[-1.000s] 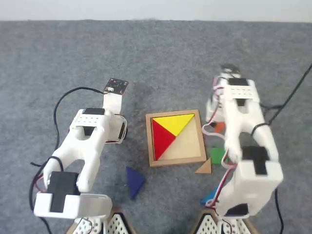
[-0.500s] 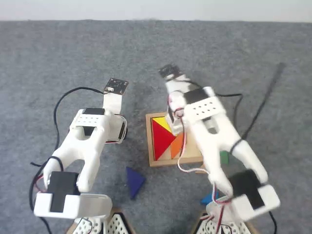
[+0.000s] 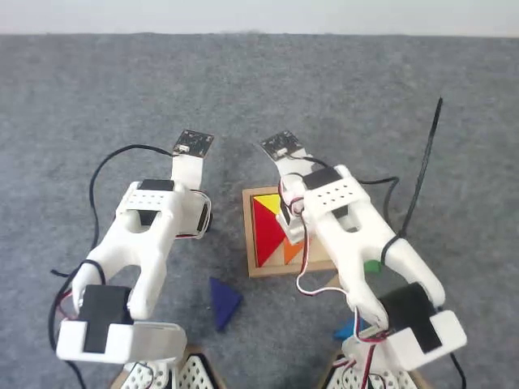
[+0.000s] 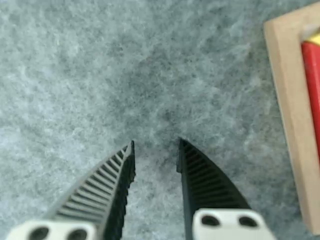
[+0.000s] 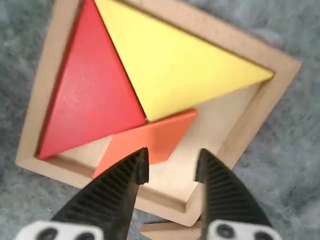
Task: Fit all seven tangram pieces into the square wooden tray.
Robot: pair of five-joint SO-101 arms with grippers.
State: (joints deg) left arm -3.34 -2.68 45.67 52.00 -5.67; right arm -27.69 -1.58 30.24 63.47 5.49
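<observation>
Seeing the tray [image 3: 248,235] sitting on the bench [image 3: 122,81] between the two arms. Lying inside, edge to edge: first large triangle [image 5: 92,100] along the left wall, second large triangle [image 5: 170,65] along the far wall, and the parallelogram [image 5: 155,137] touching them in front. Hanging above the parallelogram: right end effector [image 5: 171,160]. Hanging over bench just left of the tray: left end effector [image 4: 155,144]. Lying on the bench in front of the tray, leftward: loose triangle [image 3: 223,301]. Lying just beside the tray's near right corner: small triangle [image 5: 167,230].

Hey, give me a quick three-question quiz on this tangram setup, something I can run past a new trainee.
1. True or false: the orange piece lies inside the wooden tray.
2. Which colour of triangle lies out on the carpet, not in the tray? A dark blue, B yellow, C red.
3. How many pieces are in the tray?
Key: 1 true; 2 A, the dark blue triangle; 3 three.
</observation>
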